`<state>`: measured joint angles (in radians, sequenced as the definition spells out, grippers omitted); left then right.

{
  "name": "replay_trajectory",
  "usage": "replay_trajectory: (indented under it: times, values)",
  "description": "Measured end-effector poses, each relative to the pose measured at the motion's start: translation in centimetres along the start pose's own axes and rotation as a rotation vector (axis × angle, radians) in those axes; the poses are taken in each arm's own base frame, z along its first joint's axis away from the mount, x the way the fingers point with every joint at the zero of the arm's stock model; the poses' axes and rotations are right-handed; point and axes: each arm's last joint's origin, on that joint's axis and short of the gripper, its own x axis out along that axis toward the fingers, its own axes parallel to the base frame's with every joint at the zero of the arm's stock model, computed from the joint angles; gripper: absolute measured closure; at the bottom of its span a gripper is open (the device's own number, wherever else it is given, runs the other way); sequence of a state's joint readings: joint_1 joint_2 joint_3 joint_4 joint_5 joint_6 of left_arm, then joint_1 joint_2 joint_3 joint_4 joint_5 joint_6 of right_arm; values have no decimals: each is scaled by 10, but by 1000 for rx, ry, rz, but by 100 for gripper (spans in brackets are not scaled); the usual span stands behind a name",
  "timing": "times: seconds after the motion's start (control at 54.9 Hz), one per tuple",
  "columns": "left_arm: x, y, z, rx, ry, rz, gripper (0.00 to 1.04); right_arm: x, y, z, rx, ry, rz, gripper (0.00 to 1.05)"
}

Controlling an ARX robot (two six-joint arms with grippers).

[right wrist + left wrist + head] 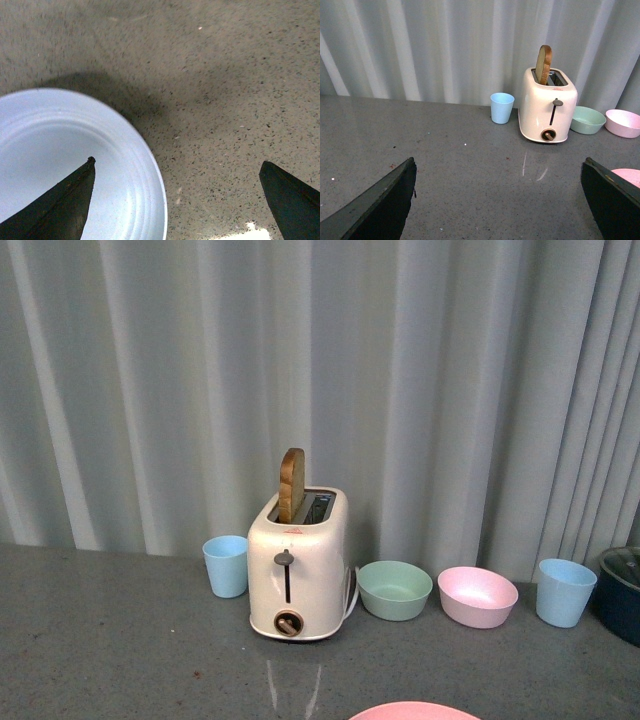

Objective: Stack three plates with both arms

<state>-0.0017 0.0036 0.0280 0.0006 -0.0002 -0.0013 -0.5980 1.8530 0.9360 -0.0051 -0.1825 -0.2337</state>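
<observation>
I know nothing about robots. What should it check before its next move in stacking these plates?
1. Right fingers open: ok.
2. Rim of the light blue round plastic plate between them: ok.
3. That plate's visible part bare: ok.
4. Left fingers open: ok.
5. Pink round plastic plate found: ok, only its edge shows.
6. Cream plate found: cannot tell, not in view.
</observation>
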Motion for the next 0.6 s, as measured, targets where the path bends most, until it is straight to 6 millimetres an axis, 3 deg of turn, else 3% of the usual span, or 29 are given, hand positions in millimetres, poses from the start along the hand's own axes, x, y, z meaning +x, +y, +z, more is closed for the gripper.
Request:
replay_trajectory:
  times: [0.237,0.601]
  values:
    - [0,0,0,0,0,0,7,17,11,-23,-153,55,86,7]
    - [0,0,0,0,0,0,7,34,12,-49,-160,113,119,7]
